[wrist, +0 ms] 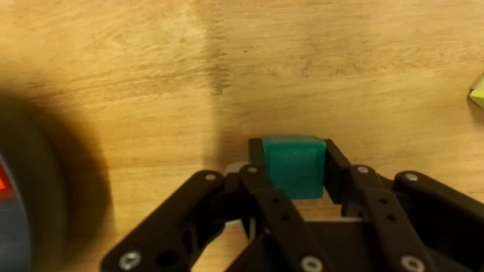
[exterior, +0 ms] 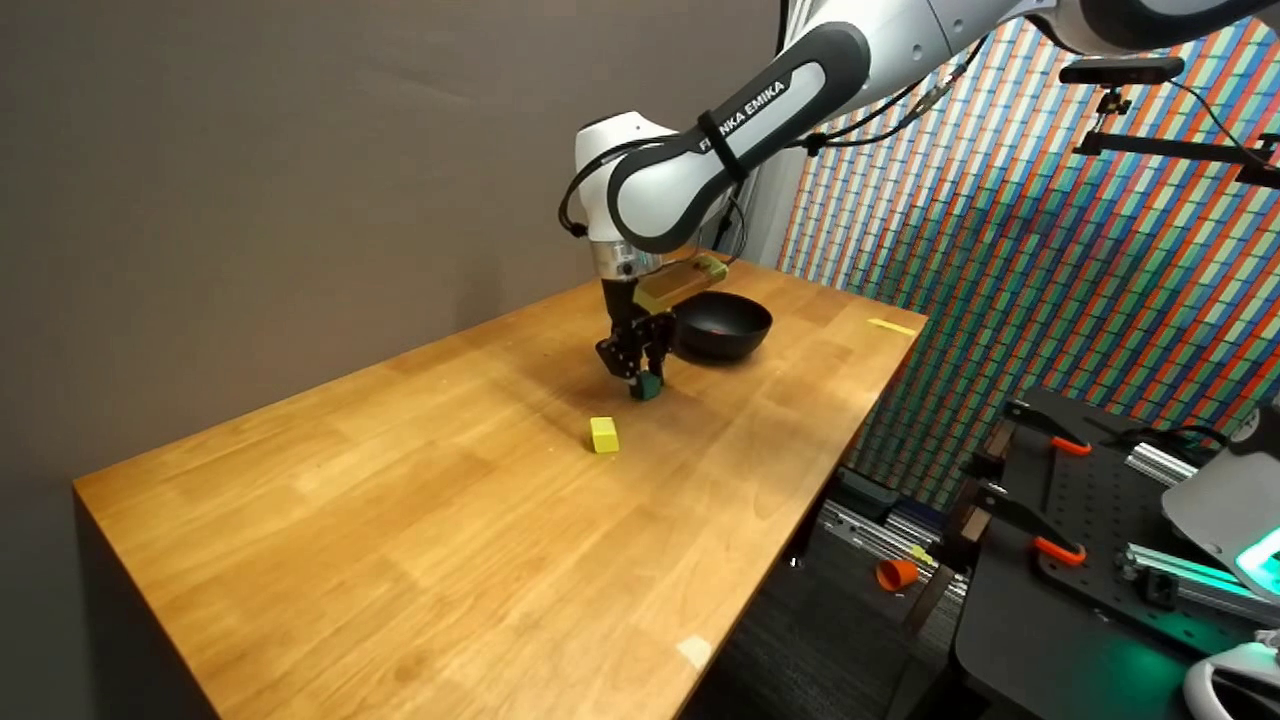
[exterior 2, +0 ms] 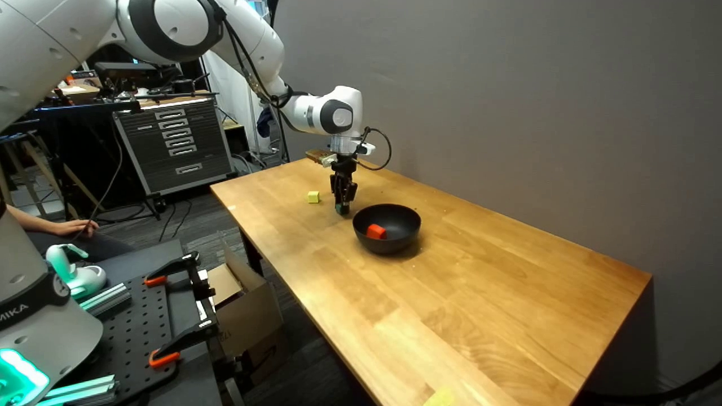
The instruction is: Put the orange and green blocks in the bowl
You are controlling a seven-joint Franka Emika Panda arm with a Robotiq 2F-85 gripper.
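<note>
The green block point(wrist: 295, 170) is held between both fingers of my gripper point(wrist: 294, 162) in the wrist view. In both exterior views the gripper point(exterior: 646, 372) points down with the green block point(exterior: 649, 387) at its fingertips, at or just above the table; I cannot tell whether it touches. The black bowl point(exterior 2: 403, 220) stands upright close beside the gripper point(exterior 2: 342, 204). It also shows at the left edge of the wrist view point(wrist: 45, 189). The orange block, red-orange in colour point(exterior 2: 376, 232), lies inside the bowl. A bit of it shows in the wrist view point(wrist: 5, 185).
A yellow block point(exterior: 604, 435) lies on the wooden table point(exterior: 400, 520), on the side of the gripper away from the bowl. It also shows at the right edge of the wrist view point(wrist: 478, 94). A grey wall point(exterior: 300, 200) runs along the table's long edge.
</note>
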